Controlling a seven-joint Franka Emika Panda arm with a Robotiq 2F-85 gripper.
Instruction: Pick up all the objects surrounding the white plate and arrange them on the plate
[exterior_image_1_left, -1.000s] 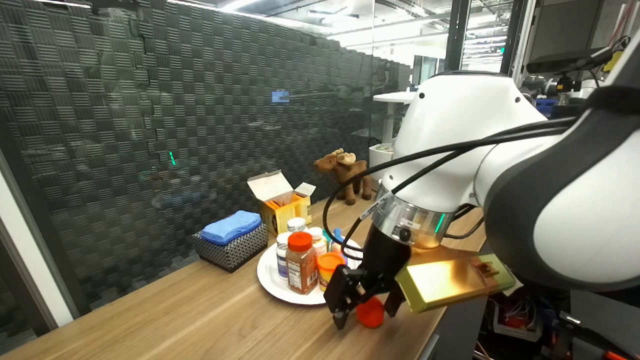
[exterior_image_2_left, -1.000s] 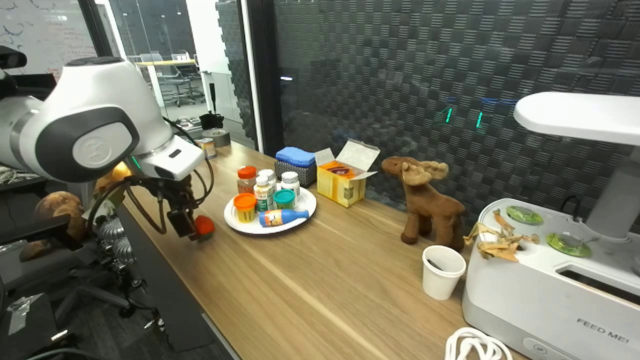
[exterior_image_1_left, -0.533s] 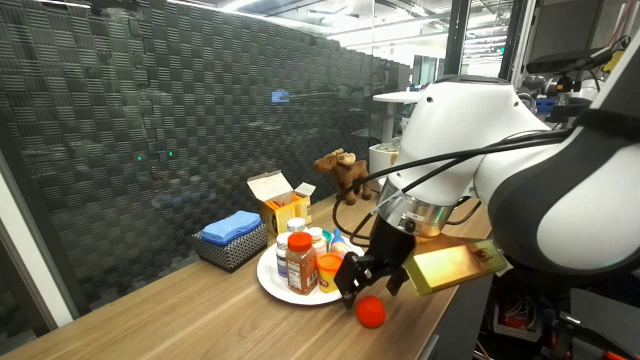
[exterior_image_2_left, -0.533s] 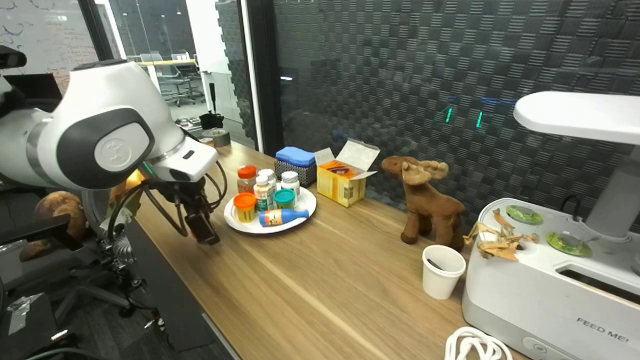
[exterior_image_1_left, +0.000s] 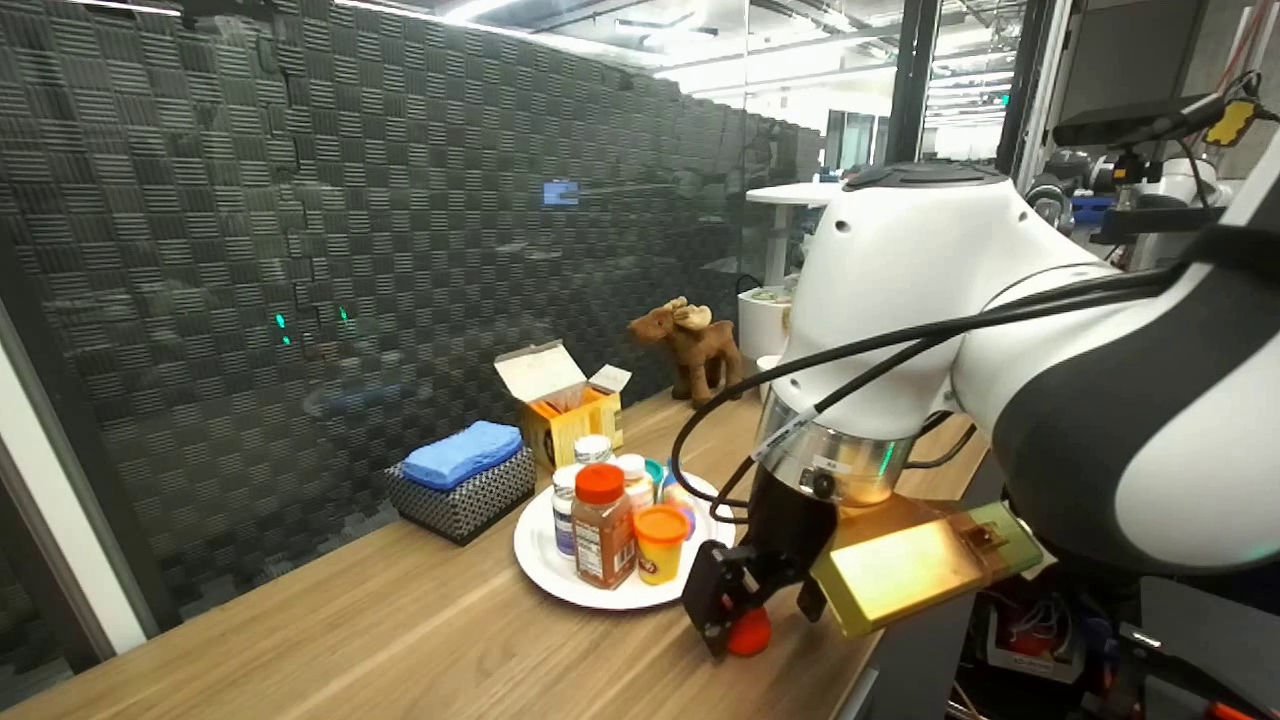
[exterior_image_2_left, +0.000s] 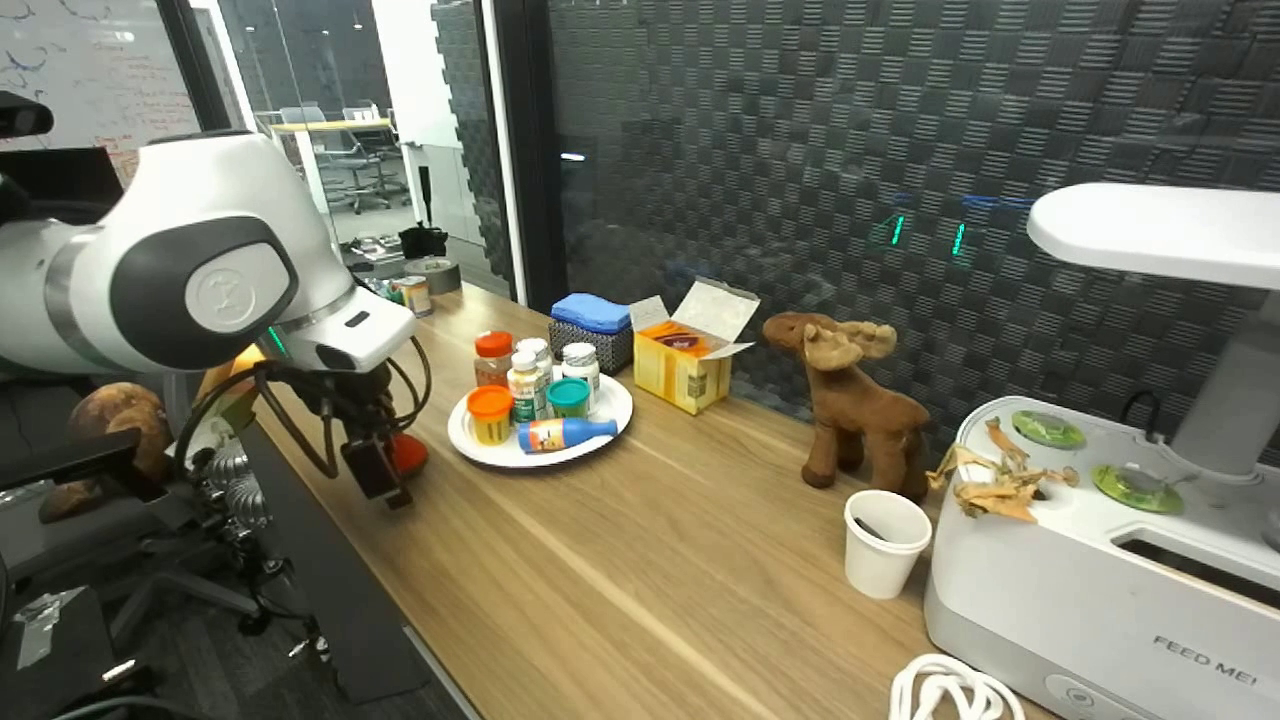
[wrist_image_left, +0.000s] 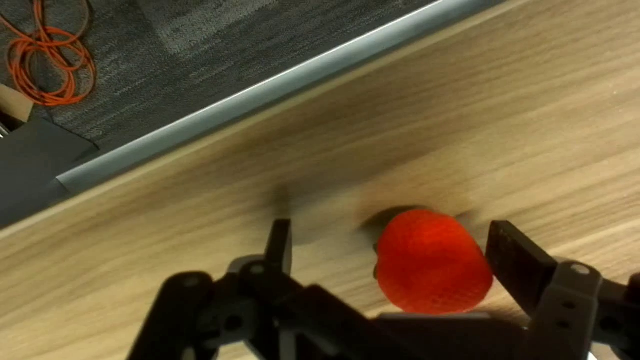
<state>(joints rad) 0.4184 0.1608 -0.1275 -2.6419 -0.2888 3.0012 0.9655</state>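
One red ball (wrist_image_left: 432, 262): on the worktop (exterior_image_1_left: 380, 640), near but off the white plate (exterior_image_2_left: 612, 402); in both exterior views the end effector (wrist_image_left: 390, 242) hides part of it.
End effector: fingers (wrist_image_left: 520, 267) spread wide astride the ball, which is ungripped; the wrist view and one exterior view show a clear gap to one finger. Whether the other touches cannot be told.
Spice jar (exterior_image_1_left: 603, 540): upright on the plate, with three white bottles (exterior_image_1_left: 565, 520) and an orange-lidded tub (exterior_image_2_left: 490, 415).
Blue bottle (exterior_image_2_left: 560, 434): lying on the plate beside a teal-lidded tub (exterior_image_2_left: 570, 398), plain in an exterior view; partly covered where black cables (exterior_image_1_left: 1050, 303) hang across.
Yellow box (exterior_image_2_left: 683, 375): flaps up, near the plate and a patterned box (exterior_image_2_left: 610, 348) topped with blue cloth (exterior_image_2_left: 592, 312).
Brown moose (exterior_image_2_left: 865, 405): standing, well apart from the plate.
White cup (exterior_image_2_left: 880, 555): just beside an appliance (exterior_image_2_left: 1050, 580) lettered FEED ME!
Orange cable (wrist_image_left: 52, 70): coiled on the floor (wrist_image_left: 150, 90), plain only in the wrist view.
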